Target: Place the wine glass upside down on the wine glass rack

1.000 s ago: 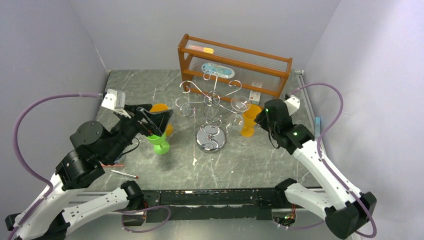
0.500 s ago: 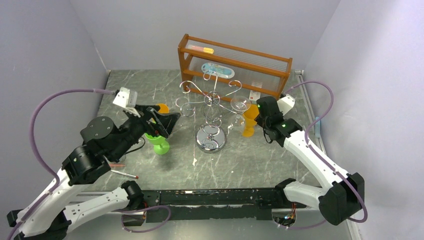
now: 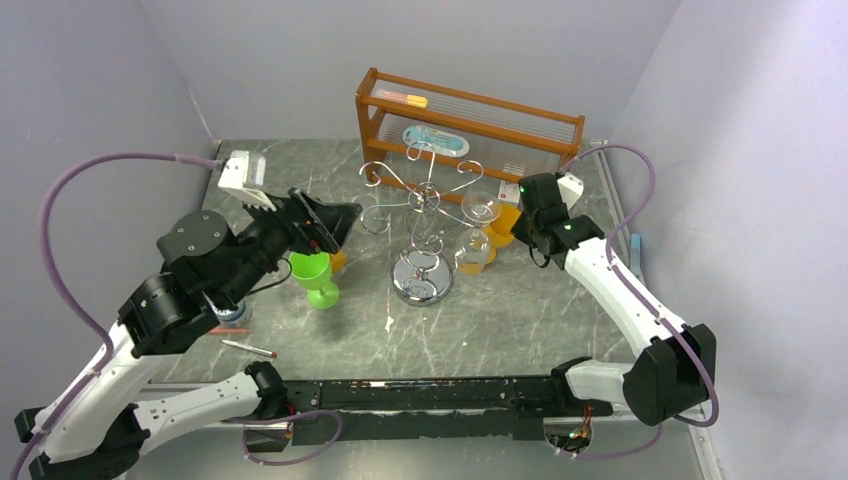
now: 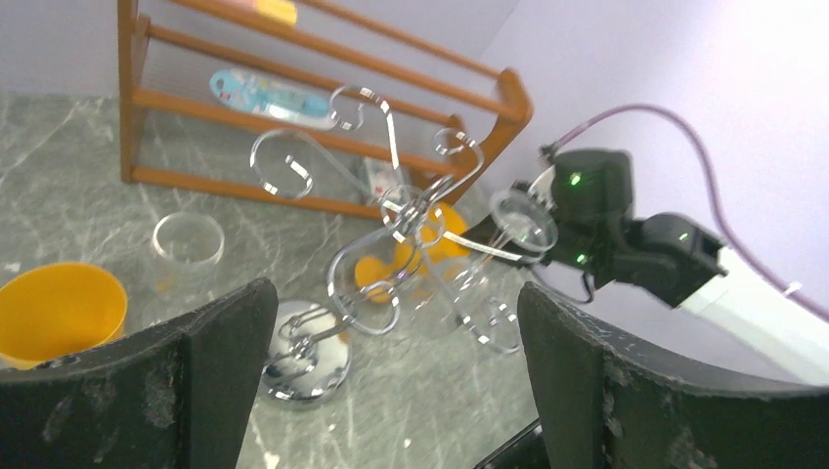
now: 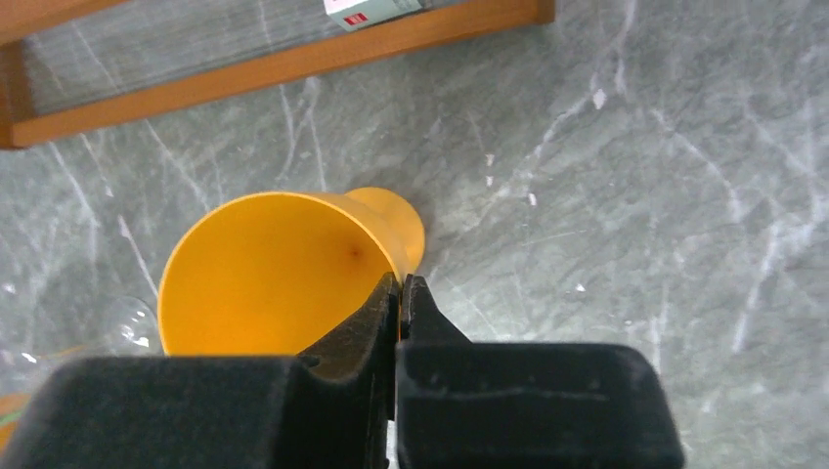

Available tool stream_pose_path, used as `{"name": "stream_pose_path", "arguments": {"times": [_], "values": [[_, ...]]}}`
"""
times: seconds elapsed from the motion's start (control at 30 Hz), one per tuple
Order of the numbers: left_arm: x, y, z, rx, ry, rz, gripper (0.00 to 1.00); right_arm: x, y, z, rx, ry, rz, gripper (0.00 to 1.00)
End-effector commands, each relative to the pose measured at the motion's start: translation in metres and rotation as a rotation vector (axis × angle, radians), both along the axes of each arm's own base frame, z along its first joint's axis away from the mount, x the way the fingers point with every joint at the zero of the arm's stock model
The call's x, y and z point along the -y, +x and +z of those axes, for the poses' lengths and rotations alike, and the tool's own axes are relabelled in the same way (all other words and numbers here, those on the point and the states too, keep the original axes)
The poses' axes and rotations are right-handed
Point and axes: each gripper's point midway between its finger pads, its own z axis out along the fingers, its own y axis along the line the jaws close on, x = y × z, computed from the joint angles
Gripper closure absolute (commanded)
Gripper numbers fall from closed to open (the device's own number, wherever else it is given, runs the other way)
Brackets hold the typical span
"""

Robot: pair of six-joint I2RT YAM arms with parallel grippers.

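Note:
The chrome wire wine glass rack [image 3: 420, 198] stands mid-table on its round shiny base [image 3: 421, 279]; the left wrist view shows its scroll arms [image 4: 391, 210] too. A clear wine glass [image 3: 474, 252] hangs upside down from the rack's right arm, foot [image 4: 523, 217] uppermost. My right gripper [image 3: 516, 228] is shut on the rim of an orange cup [image 5: 274, 264] just right of that glass; its fingertips [image 5: 389, 293] pinch the cup wall. My left gripper [image 3: 325, 222] is open and holds nothing, left of the rack.
A green goblet [image 3: 314, 274] and a second orange cup [image 4: 59, 308] stand under my left gripper. The brown wooden shelf [image 3: 470, 125] lines the back. A clear ring-shaped glass [image 4: 188, 237] sits left of the rack. A pen [image 3: 250, 348] lies near the front left.
My right gripper moved down and toward the back and shut on the orange cup's rim. My left arm moved only a little, staying open.

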Motion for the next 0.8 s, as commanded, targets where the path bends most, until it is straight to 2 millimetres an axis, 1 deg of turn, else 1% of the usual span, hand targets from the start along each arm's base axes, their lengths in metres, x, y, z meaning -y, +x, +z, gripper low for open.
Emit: {"name": "stream_pose_path", "arguments": {"times": [0.0,0.1,0.2,0.3,0.37,0.47,0.53,0.6,0.67,0.77], "values": [[0.006,-0.003,0.037,0.01,-0.076,-0.025,0.04,0.009,-0.007,0.017,0.021,-0.044,0.023,1.0],[0.021,-0.009,0.051,0.033,-0.083,-0.108,0.05,0.013,-0.012,0.043,0.106,-0.04,0.036,1.0],[0.031,-0.013,0.049,0.069,-0.102,-0.162,0.05,0.023,-0.022,0.075,0.208,-0.048,0.029,1.0],[0.028,-0.011,0.054,0.076,-0.148,-0.142,0.04,0.033,-0.036,0.114,0.317,-0.039,0.02,1.0],[0.027,-0.01,0.058,0.045,-0.164,-0.126,0.05,0.039,-0.046,0.141,0.366,-0.044,0.012,1.0],[0.033,-0.016,0.067,0.049,-0.17,-0.172,0.04,0.048,-0.061,0.184,0.471,-0.029,0.0,1.0],[0.036,-0.018,0.067,0.043,-0.187,-0.193,0.03,0.054,-0.072,0.209,0.558,-0.013,-0.014,1.0],[0.04,-0.018,0.063,0.033,-0.198,-0.199,0.04,0.066,-0.083,0.228,0.624,-0.01,-0.056,1.0],[0.043,-0.017,0.063,0.022,-0.222,-0.205,0.03,0.072,-0.093,0.246,0.684,0.003,-0.075,1.0],[0.05,-0.016,0.067,0.02,-0.253,-0.223,0.03,0.07,-0.107,0.273,0.801,0.059,-0.049,1.0]]}}
